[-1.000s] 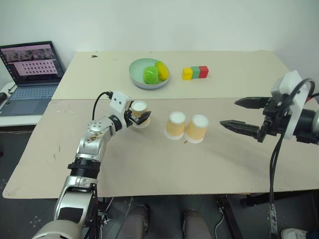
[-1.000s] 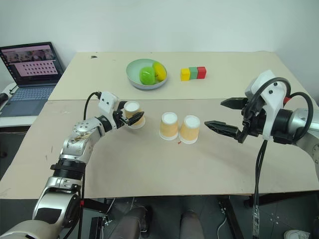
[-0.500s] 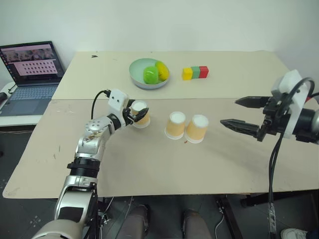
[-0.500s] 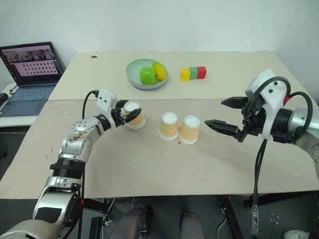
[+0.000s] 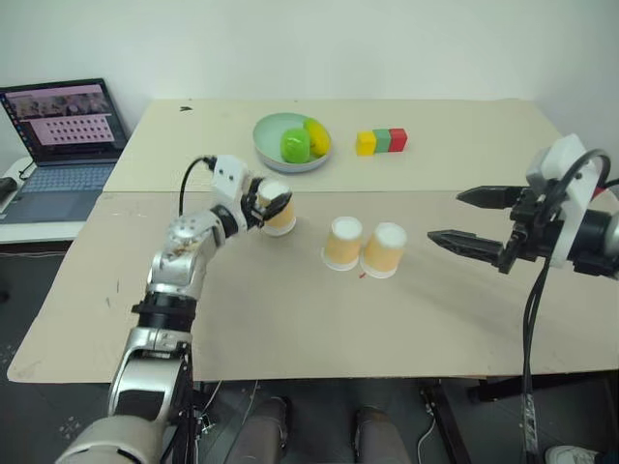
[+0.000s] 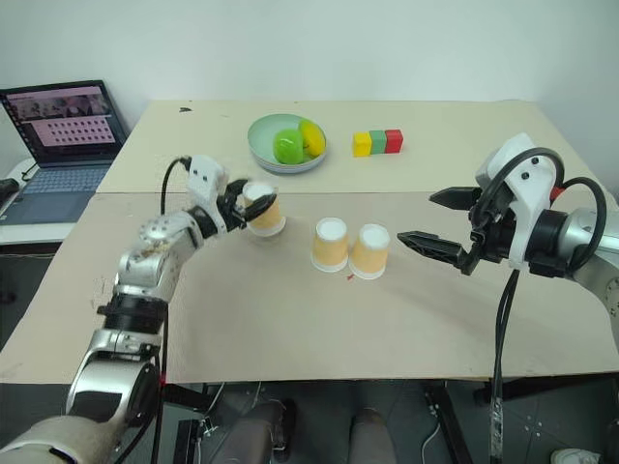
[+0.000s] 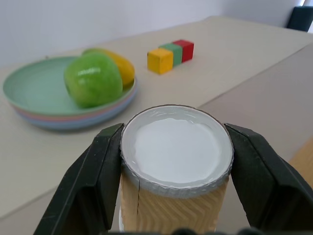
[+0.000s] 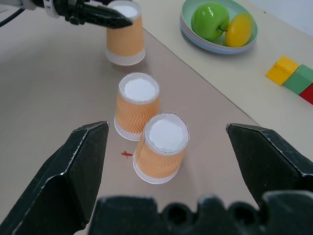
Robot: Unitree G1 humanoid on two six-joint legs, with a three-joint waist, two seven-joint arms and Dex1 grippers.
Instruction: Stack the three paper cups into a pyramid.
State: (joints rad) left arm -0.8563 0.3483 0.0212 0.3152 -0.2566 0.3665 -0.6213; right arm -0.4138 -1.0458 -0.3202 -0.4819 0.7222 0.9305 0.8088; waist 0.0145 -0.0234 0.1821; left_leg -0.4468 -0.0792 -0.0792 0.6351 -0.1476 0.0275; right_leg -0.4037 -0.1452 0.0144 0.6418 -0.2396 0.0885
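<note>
One upturned paper cup (image 5: 279, 210) is clamped upright in the left claw (image 5: 267, 206), just off the worktop (image 5: 290, 309) — the other two cups (image 5: 364, 247), touching side by side, are seen between it and the released right claw (image 5: 462, 219), somewhat nearer the right

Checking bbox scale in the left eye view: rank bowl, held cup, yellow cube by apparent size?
1. bowl, clearly largest.
2. held cup in the left gripper.
3. yellow cube, smallest; it sits farther from the camera, so true size may differ less.
</note>
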